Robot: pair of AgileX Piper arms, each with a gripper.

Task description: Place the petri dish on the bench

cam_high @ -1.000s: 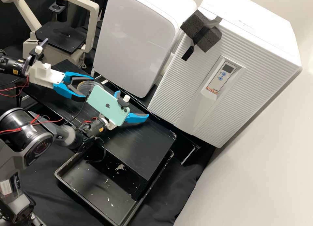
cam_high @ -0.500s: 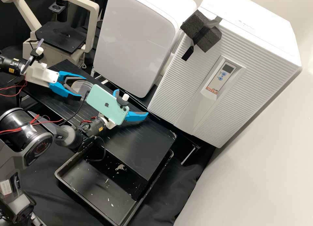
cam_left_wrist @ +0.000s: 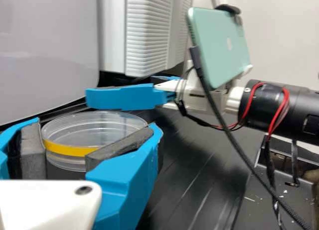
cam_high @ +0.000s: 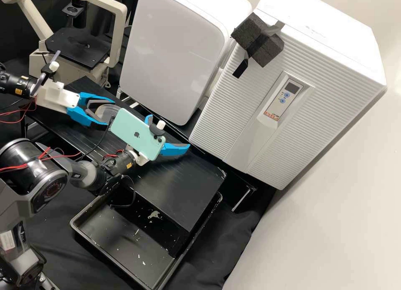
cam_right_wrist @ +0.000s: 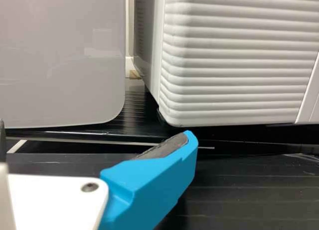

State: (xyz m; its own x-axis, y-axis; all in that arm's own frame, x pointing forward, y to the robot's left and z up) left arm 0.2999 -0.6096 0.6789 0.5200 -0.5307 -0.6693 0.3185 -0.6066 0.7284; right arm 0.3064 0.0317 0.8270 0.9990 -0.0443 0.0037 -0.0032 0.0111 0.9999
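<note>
From my station I see the petri dish (cam_left_wrist: 97,128) as clear, glossy plastic. Around it, the blue fingers (cam_high: 85,116) look like smooth, hard plastic, their grey pads (cam_left_wrist: 119,149) matt and rough. Near the dish, the phone (cam_high: 135,133) has a smooth, shiny back. The black surface (cam_high: 179,189) beneath the dish has a soft sheen. Beyond the dish I get a glossy grey panel (cam_high: 171,56); farther from it, a ribbed, plastic-looking white cabinet (cam_high: 234,106) and a coarse, matt foam block (cam_high: 265,41).
</note>
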